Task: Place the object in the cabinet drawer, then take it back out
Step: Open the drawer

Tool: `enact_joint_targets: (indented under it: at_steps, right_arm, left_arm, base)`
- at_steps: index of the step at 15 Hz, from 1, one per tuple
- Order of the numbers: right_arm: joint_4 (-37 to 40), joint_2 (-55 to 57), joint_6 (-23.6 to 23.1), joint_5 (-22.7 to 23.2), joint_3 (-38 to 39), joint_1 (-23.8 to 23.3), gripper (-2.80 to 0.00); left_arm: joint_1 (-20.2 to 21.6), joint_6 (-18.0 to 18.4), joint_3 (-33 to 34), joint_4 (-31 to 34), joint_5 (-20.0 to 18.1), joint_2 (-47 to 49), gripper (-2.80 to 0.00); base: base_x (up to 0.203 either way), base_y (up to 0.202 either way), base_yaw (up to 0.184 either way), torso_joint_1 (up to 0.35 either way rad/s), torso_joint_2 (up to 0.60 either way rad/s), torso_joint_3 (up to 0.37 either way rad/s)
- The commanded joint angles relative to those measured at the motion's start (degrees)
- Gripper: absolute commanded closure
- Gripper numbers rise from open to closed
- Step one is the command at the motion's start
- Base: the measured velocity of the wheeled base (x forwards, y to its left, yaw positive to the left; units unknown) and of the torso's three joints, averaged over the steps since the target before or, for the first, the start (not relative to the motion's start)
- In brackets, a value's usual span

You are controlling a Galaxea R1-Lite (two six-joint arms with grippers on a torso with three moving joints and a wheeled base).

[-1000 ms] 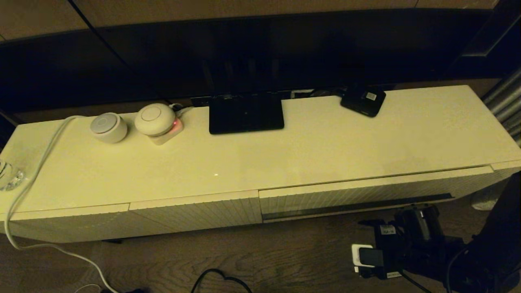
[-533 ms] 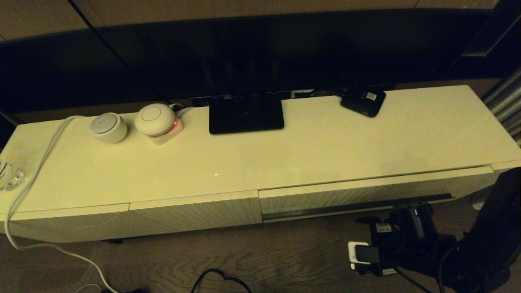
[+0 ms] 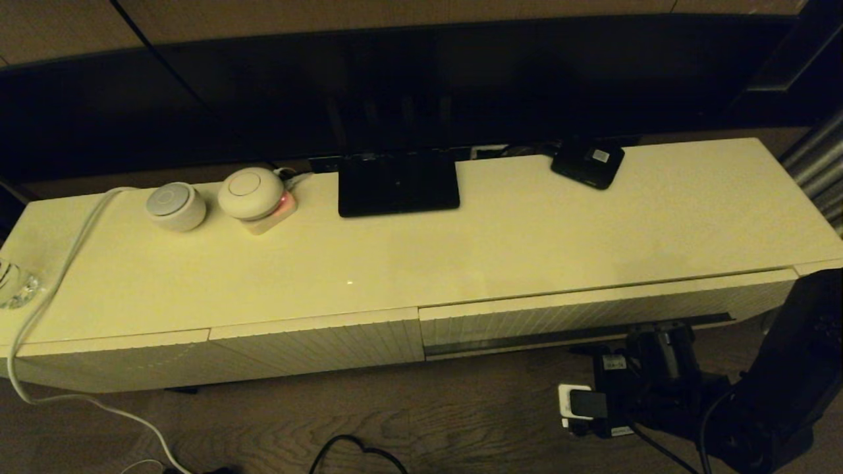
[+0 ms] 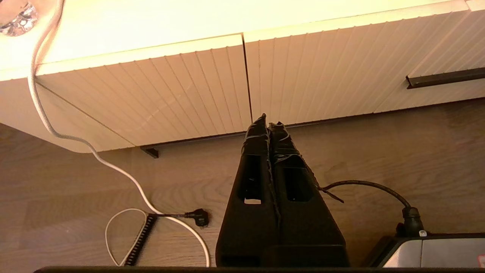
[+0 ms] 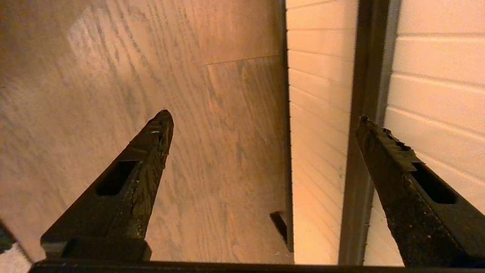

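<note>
The cabinet drawer (image 3: 593, 308), cream-white and ribbed with a long dark slot (image 3: 579, 333), sits flush with the front beside it. My right gripper (image 3: 655, 334) is low at the drawer's front, just below the right part of the slot. In the right wrist view this gripper (image 5: 264, 116) is open and holds nothing. One of its fingers (image 5: 394, 159) lies over the dark slot (image 5: 365, 76), the other over the wooden floor. The left gripper (image 4: 268, 121) is shut and empty, hanging above the floor before the cabinet. The black umbrella is out of view.
On the cabinet top stand a flat black box with a white label (image 3: 588, 162), a black screen foot (image 3: 398, 182), two round white devices (image 3: 176, 205) and a glass (image 3: 13, 283). A white cable (image 3: 53, 289) trails to the floor. A narrower ribbed front (image 3: 316, 345) lies left of the drawer.
My right arm has moved left and closer to the drawer front, so the gripper now reaches the slot. Nothing else has moved.
</note>
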Motion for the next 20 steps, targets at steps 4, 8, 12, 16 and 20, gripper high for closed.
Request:
enact_joint_targets:
  at_steps: [4,8,12,16,20]
  right_arm:
    - [-0.57,1.58,-0.68,0.3,-1.25,0.05,-2.8]
    - [-1.7,3.32,-0.78,0.62,-1.16,-0.63,-2.8]
    - [-3.54,2.85,-1.3,3.82,-1.43,-1.75,-2.8]
    - [-3.46,0.88,-2.23,5.1,0.15,-1.79,-2.8]
    - [-3.02,-0.01,-2.35,6.2,0.41,-1.88,-2.8]
  left_arm:
    - [0.02,-0.07,0.18,0.02,0.0,0.0,0.0]
    - [0.02,0.01,0.18,0.02,0.0,0.0,0.0]
    - [0.02,0.0,0.18,0.02,0.0,0.0,0.0]
    - [0.02,0.02,0.18,0.02,0.0,0.0,0.0]
    - [0.02,0.02,0.18,0.02,0.0,0.0,0.0]
  base:
    - [0.0,0.0,0.0,0.0,0.0,0.0]
    - [0.0,0.0,0.0,0.0,0.0,0.0]
    - [0.0,0.0,0.0,0.0,0.0,0.0]
    - [0.0,0.0,0.0,0.0,0.0,0.0]
    - [0.0,0.0,0.0,0.0,0.0,0.0]
